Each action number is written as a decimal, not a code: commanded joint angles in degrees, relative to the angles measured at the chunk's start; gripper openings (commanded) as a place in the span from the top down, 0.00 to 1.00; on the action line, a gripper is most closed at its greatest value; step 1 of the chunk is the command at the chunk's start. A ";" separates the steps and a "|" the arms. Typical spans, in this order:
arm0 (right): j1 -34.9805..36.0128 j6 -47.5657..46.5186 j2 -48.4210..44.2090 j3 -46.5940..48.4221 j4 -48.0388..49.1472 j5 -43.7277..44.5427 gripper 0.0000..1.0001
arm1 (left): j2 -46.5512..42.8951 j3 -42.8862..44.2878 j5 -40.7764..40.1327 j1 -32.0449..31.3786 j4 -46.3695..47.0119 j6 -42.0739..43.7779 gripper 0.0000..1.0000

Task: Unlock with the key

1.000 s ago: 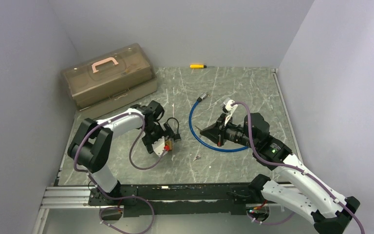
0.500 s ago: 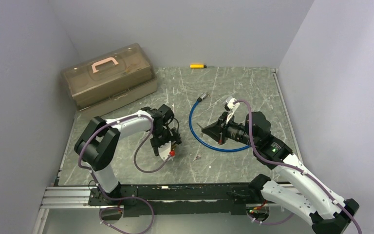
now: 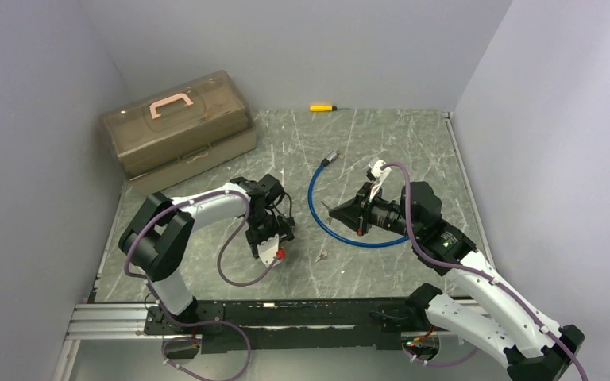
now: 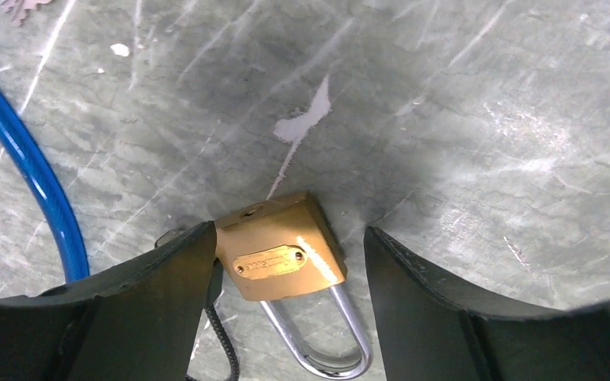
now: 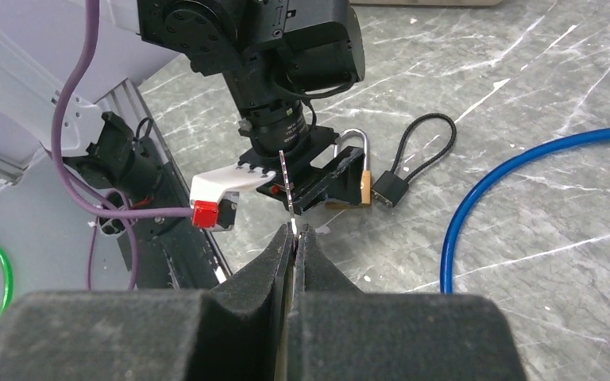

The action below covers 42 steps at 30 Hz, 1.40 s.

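**Padlock sits between open left fingers; right gripper pinches the key**

The grey marbled table (image 3: pixel 413 143) carries a brown see-through toolbox (image 3: pixel 176 131) with a pink handle at its far left corner. The two arms reach in from the near edge toward the middle of the table. A blue cable (image 3: pixel 311 198) lies in a loop between them, nearer the right arm.

The left gripper (image 4: pixel 287 238) is down at the table with its jaws standing apart, and the brass padlock (image 4: pixel 278 255) lies flat between them. The left finger (image 4: pixel 167 294) touches the padlock's side. The right finger (image 4: pixel 429 294) stands off from it with bare table showing in the gap, so nothing is clamped. The steel shackle (image 4: pixel 326 341) points back toward the wrist, and the end with a small hole faces away from it.

The right gripper (image 5: pixel 295 232) is clenched on the key (image 5: pixel 286 182), whose thin blade sticks out past the fingertips. In the right wrist view the key points toward the left gripper and the padlock but is apart from both.

A small black lock (image 5: pixel 388 189) with a cord loop lies just beside the padlock. A yellow screwdriver (image 3: pixel 322 107) rests at the far edge.
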 commanded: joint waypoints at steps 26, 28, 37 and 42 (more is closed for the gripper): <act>-0.93 0.75 -0.61 0.60 3.21 -2.65 1.00 | 9.26 15.72 5.88 3.81 -8.23 -33.80 0.20; -0.87 0.77 -0.79 0.53 3.10 -2.70 1.00 | 9.39 14.82 5.14 4.10 -6.89 -33.29 0.20; -1.01 0.42 -0.35 0.76 3.12 -2.67 1.00 | 7.98 9.50 2.96 4.31 -3.02 -31.51 0.20; -1.11 0.92 0.04 0.62 3.99 -3.27 1.00 | 7.33 7.76 1.36 3.09 -0.64 -31.64 0.20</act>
